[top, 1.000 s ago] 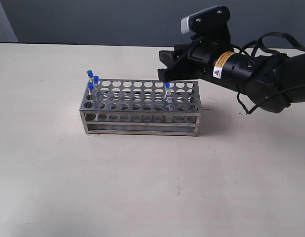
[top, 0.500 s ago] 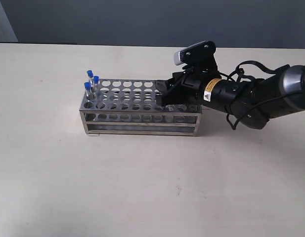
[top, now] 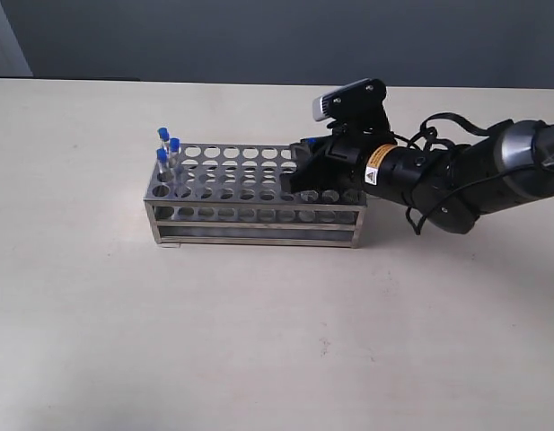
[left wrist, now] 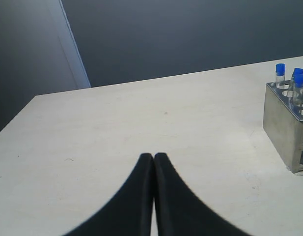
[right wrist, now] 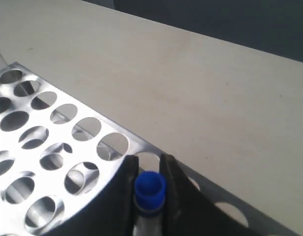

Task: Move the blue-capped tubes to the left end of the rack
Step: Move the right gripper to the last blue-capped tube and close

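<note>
Exterior view: a shiny steel rack (top: 254,211) stands near the middle of a pale desk (top: 259,341). Three blue-capped tubes (top: 167,148) stand upright in holes at the rack's left end. The right gripper (top: 302,171) reaches low over the rack's right end.

Left wrist view: the left gripper (left wrist: 153,160) hangs above the desk, its fingers pressed together with nothing between them.

Right wrist view: the right gripper's fingers clamp the cap of a fourth blue-capped tube (right wrist: 150,188), which stands in a hole near one long edge of the rack's top plate.
</note>
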